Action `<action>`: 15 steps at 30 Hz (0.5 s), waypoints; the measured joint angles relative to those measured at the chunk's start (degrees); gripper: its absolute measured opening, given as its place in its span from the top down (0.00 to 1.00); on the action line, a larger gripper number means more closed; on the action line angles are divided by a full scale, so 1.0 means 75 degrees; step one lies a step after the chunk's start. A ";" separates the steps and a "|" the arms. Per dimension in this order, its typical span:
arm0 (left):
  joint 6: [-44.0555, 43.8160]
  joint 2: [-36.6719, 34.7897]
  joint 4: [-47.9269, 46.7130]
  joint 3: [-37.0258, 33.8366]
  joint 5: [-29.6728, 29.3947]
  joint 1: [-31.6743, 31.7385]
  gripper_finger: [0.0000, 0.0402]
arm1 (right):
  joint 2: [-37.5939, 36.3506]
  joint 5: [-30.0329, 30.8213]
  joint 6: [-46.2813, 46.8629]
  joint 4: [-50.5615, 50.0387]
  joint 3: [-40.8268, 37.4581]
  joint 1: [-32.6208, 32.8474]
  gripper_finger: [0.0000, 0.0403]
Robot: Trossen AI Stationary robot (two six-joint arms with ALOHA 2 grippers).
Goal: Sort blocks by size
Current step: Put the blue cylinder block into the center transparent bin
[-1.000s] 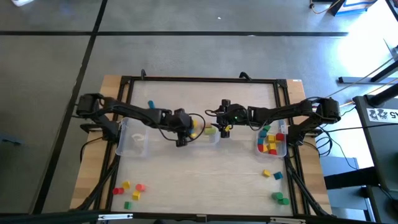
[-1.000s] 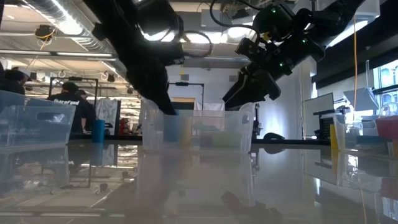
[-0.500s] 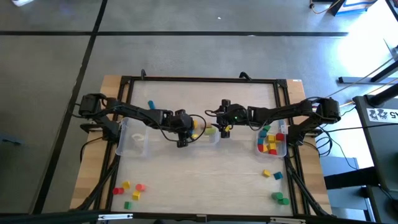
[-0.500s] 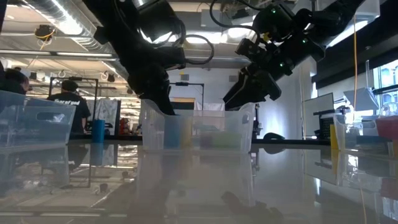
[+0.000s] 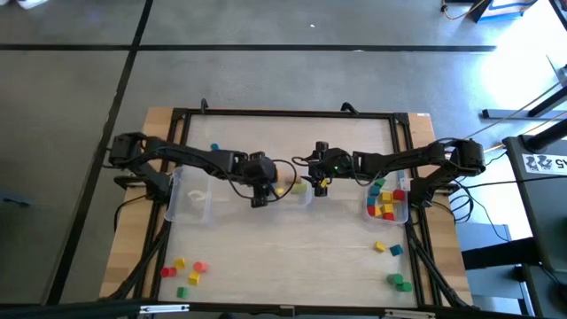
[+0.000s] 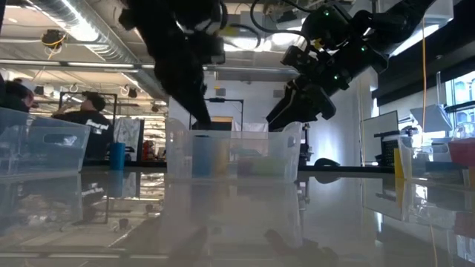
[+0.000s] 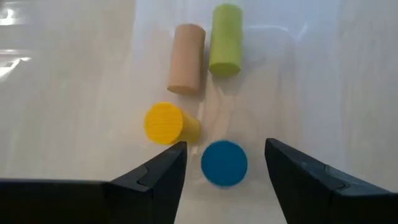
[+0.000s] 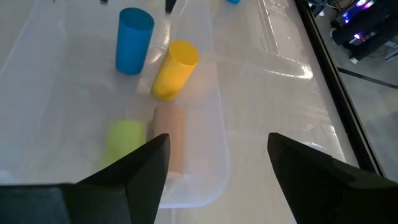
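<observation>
Four smooth wooden cylinders lie in the clear plastic middle bin (image 8: 211, 168): a blue cylinder (image 7: 224, 163) standing on end, a yellow cylinder (image 7: 166, 123) tipped beside it, and a tan cylinder (image 7: 186, 59) and a green cylinder (image 7: 225, 40) lying side by side. The left gripper (image 7: 224, 165) hangs over the blue one with its dark fingers spread and apart from it; the right gripper (image 8: 217, 168) hovers over the same bin's other end, jaws likewise wide and empty. Only the wrist views make these four pieces out clearly; the low view shows the bin as frosted walls with faint colour behind. The high view alone takes in the rest: a right bin (image 5: 400, 213) holding a heap of red, yellow and green blocks (image 5: 384, 200), a left bin (image 5: 190, 202), one blue block (image 5: 213, 148) near it, five loose blocks (image 5: 184, 270) at the table's near left corner, and four more (image 5: 391, 264) at the near right.
</observation>
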 joint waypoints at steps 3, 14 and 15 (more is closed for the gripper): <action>-0.0020 -0.0325 -0.0289 0.0211 -0.0001 0.0048 0.48 | 0.0003 0.0000 0.0000 -0.0005 0.0000 0.0000 0.32; -0.0410 -0.1895 -0.1774 0.0227 -0.0943 0.0667 0.48 | 0.0003 0.0000 0.0000 -0.0003 0.0000 0.0000 0.32; -0.0468 -0.1993 -0.1979 0.0226 -0.1112 0.0765 0.48 | 0.0003 0.0000 0.0003 -0.0003 0.0000 0.0000 0.32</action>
